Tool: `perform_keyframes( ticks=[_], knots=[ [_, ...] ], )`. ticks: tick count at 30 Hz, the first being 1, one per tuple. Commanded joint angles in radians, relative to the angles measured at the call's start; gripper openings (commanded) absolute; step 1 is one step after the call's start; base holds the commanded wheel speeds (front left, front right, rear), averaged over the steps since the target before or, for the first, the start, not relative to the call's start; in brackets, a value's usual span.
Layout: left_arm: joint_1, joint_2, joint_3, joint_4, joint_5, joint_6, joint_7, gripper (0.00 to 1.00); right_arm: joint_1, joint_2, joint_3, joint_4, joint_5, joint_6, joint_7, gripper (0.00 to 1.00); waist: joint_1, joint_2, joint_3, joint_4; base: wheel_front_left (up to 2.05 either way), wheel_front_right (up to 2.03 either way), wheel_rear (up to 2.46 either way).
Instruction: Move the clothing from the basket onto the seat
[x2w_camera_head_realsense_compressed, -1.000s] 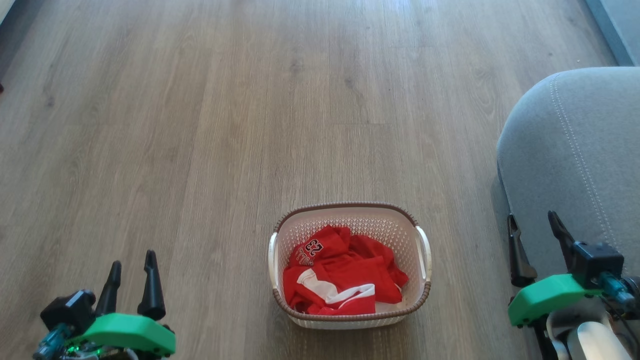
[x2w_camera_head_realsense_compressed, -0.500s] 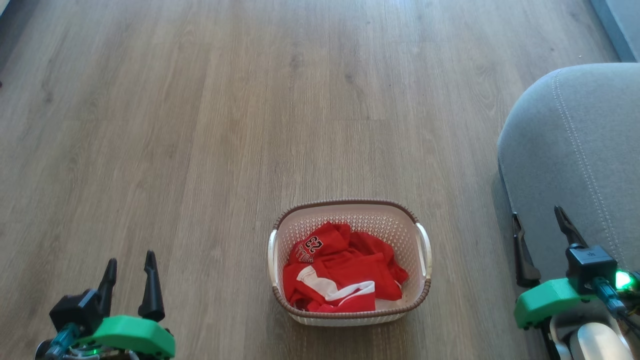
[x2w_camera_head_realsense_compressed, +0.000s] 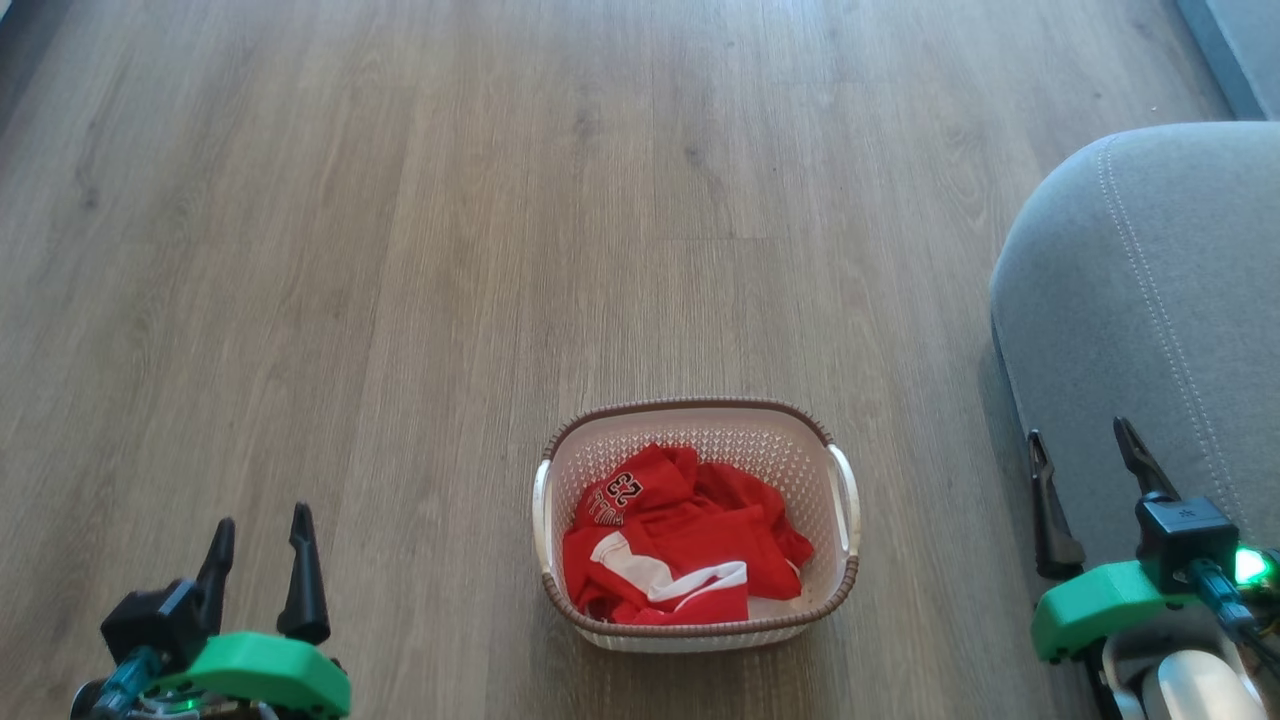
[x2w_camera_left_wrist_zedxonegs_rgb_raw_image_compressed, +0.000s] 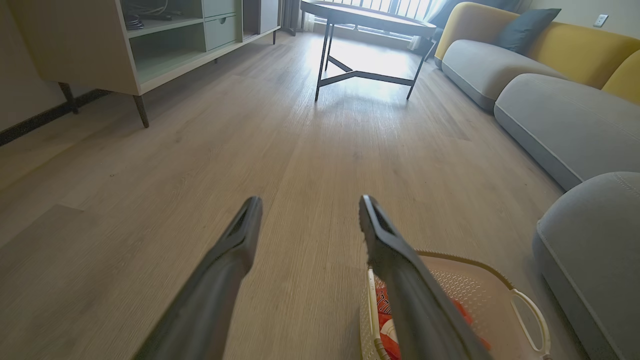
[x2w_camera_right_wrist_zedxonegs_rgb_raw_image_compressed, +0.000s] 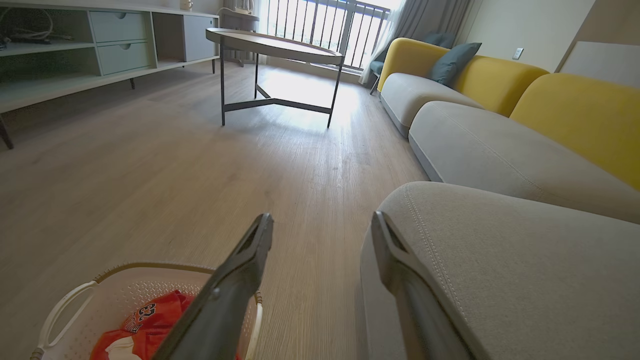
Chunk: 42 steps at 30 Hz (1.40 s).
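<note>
Between both spread-fingered grippers, the basket (x2w_camera_head_realsense_compressed: 846, 585) holds soft, probably light red jerseys (x2w_camera_head_realsense_compressed: 680, 545); pinch the topmost fold.

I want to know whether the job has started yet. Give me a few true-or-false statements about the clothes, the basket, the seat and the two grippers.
1. The red clothing lies inside the basket. True.
2. The basket stands on the grey seat. False: it stands on the wooden floor, with the seat to the robot's right.
3. The left gripper is open and empty. True.
4. The right gripper holds a red shirt. False: it is open and holds nothing.
</note>
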Motion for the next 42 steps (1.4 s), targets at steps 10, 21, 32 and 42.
perform_keyframes(
  ticks=[10,21,32,42],
  knots=[
    [-0.044,0.006,0.032,-0.027,0.002,-0.007,-0.010,1.00,-0.025,-0.014,0.010,-0.040,-0.006,0.007,-0.013,1.00,0.0000,0.0000,0.026,0.007,0.00,0.00,0.00],
    [-0.133,0.006,-0.032,-0.045,-0.003,-0.015,-0.010,1.00,-0.081,-0.002,-0.014,-0.069,-0.018,0.007,-0.013,1.00,0.0000,0.0000,0.180,0.013,0.00,0.00,0.00],
    [-0.395,0.018,-0.248,-0.007,0.010,-0.024,-0.010,1.00,-0.235,0.041,-0.081,-0.142,-0.045,0.007,-0.013,1.00,0.0000,0.0000,0.474,-0.010,0.00,0.00,0.00],
    [-0.678,0.044,-0.484,0.188,0.015,-0.024,-0.006,1.00,-0.317,0.076,-0.105,-0.206,-0.060,0.007,-0.013,1.00,0.0000,0.0000,0.643,-0.076,0.00,0.00,0.00]
  ],
)
